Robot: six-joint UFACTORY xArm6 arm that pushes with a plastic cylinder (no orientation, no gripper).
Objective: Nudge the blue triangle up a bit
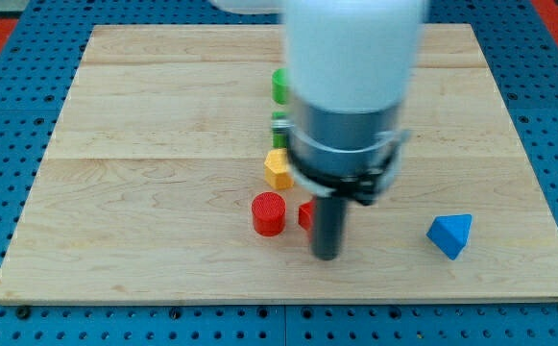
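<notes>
My tip (327,256) is the lower end of a straight dark rod, resting on the counter (144,115) in its lower middle part; there are no fingers to spread or press, only this single rod under a wide white and grey arm housing (351,86) that hides part of the board behind it. Just to the view's left of the tip sits one small red block (304,215), mostly covered by the rod, its shape unclear. Further left is one red cylinder (269,213), standing upright. Above these lies one yellow block (278,168), and above that two green blocks (279,86) (279,128), both half hidden by the arm. The one blue triangle (450,234) lies well apart from the tip, toward the view's right and near the counter's lower right part; its narrow end points toward the view's bottom right, with its broad edge facing up.
</notes>
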